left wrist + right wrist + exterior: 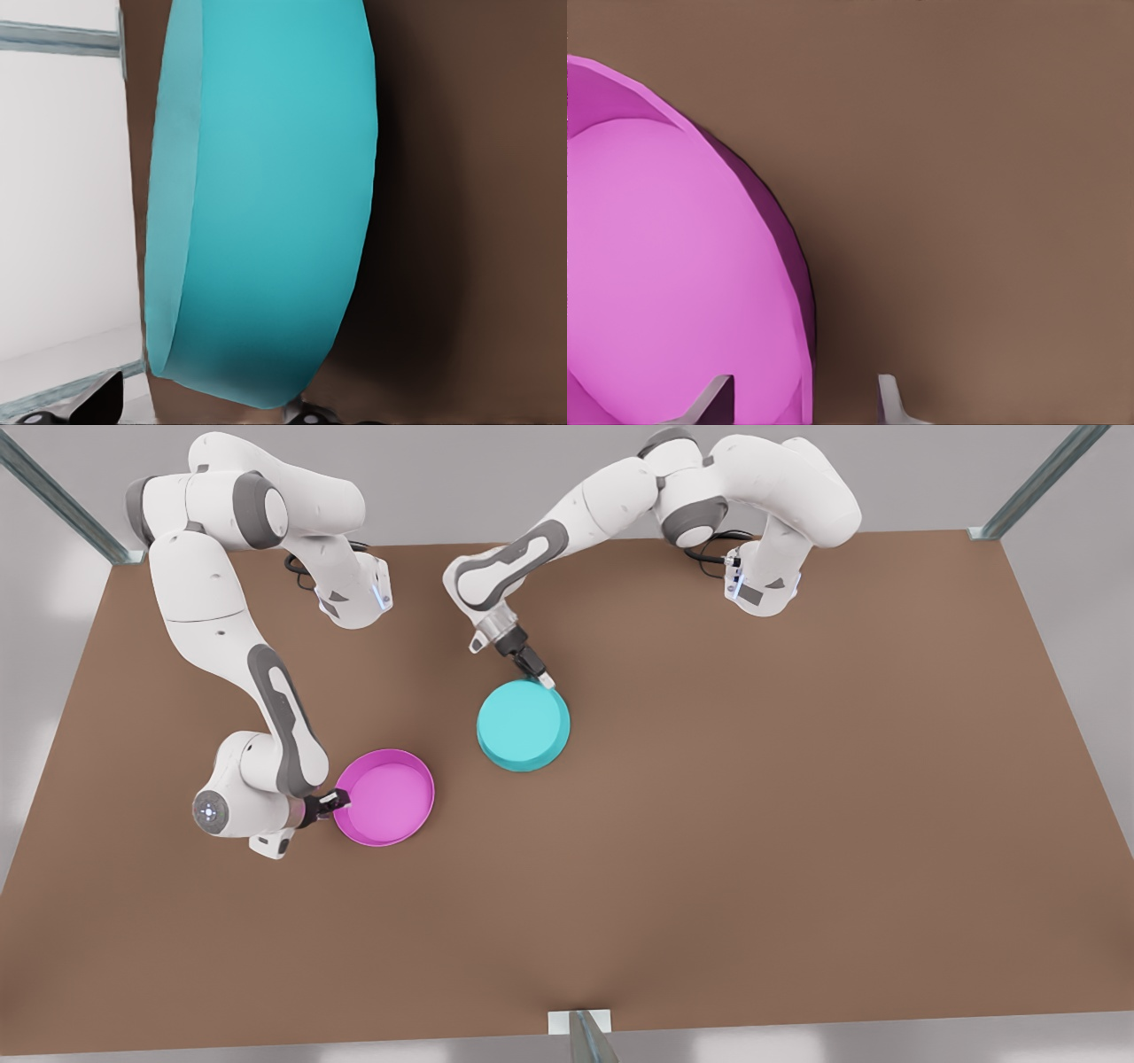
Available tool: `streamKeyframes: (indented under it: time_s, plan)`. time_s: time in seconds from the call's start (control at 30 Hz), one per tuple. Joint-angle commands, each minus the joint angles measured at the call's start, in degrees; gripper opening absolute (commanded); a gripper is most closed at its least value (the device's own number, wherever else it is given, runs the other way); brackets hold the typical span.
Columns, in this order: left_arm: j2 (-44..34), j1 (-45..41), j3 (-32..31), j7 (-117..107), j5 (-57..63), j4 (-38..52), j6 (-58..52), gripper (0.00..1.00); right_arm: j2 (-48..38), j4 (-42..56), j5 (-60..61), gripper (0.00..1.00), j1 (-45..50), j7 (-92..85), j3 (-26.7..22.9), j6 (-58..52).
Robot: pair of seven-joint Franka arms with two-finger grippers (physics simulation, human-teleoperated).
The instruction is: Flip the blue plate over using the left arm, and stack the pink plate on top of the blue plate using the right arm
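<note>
While the left hand is open at the blue plate's far rim, the right hand straddles the pink plate's rim.

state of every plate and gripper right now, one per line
blue plate: upside down, flat underside up
pink plate: upright, hollow side up, apart from the blue one
left gripper: at the blue plate's rim
right gripper: open, fingers straddling the pink plate's rim

pink plate cut by frame edge, left gripper grip perhaps hidden
</note>
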Motion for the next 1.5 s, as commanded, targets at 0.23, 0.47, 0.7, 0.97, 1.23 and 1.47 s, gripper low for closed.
streamKeyframes:
  time_s: [0.23,0.47,0.7,0.97,1.23,1.47]
  plan:
    - [-8.6,5.2,0.7,12.8,-24.9,-0.7,-17.3,1.00,0.4,0.2,0.8,0.63,0.3,0.2,0.1,1.1]
    - [-33.0,47.5,0.7,20.7,-35.3,-6.7,0.1,1.00,0.3,0.3,0.8,0.48,0.3,-1.0,0.1,1.0]
    - [-49.7,63.4,13.2,39.7,-56.5,-11.8,5.5,1.00,0.4,0.4,0.8,0.38,0.3,-1.1,0.1,1.0]
    - [-43.4,62.5,12.9,38.7,-55.6,-2.9,3.8,1.00,0.5,0.4,0.8,0.39,0.2,-1.9,0.0,1.1]
    - [-42.7,62.5,13.2,36.1,-54.8,-3.1,4.8,1.00,1.5,0.9,0.8,0.39,0.3,-1.8,0.1,1.1]
    - [-43.4,62.5,13.1,36.2,-54.5,-3.0,4.7,1.00,1.7,1.1,0.9,0.21,0.1,-3.5,0.0,1.0]
